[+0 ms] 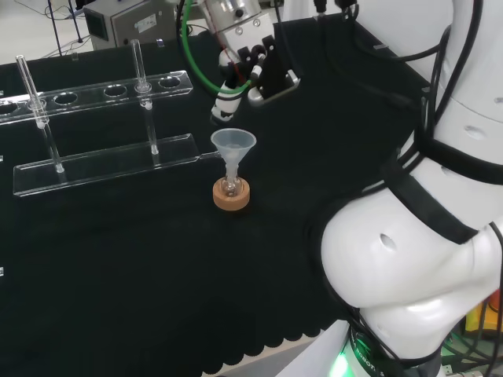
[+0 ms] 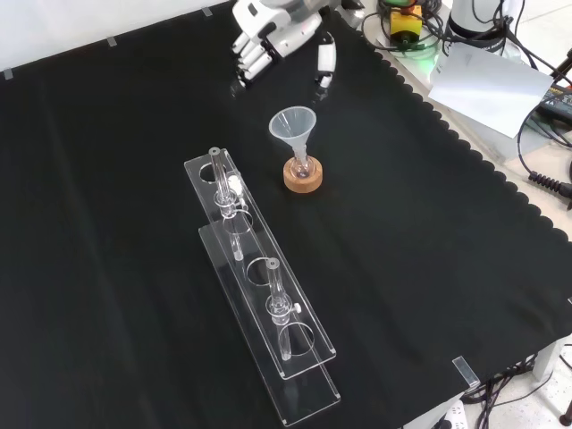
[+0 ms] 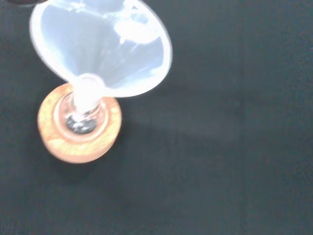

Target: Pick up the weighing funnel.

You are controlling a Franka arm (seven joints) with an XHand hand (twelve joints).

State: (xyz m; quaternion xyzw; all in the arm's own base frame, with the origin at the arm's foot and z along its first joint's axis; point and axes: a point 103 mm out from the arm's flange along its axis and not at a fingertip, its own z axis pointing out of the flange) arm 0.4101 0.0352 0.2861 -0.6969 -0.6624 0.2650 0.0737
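The hand [image 1: 240,75] hovers above the cloth, behind and a little right of the big funnel [image 1: 233,146] in the head view. In the front view the hand [image 2: 277,36] sits at the top edge, its fingers [image 2: 250,61] and thumb hanging relaxed and apart, with nothing visible between them. The funnel [image 2: 293,125] stands mouth up, its stem in a small flask on a cork ring [image 2: 303,175], apart from the hand. The wrist view looks down on the same funnel [image 3: 105,46] and cork ring [image 3: 78,132], with bare black cloth beside them.
A clear test tube rack [image 2: 259,277] with two upright glass tubes stands left of the funnel in the head view [image 1: 102,161]. The arm's white links [image 1: 424,236] fill the head view's right. The cloth's scalloped edge [image 2: 465,152] runs along the front view's right.
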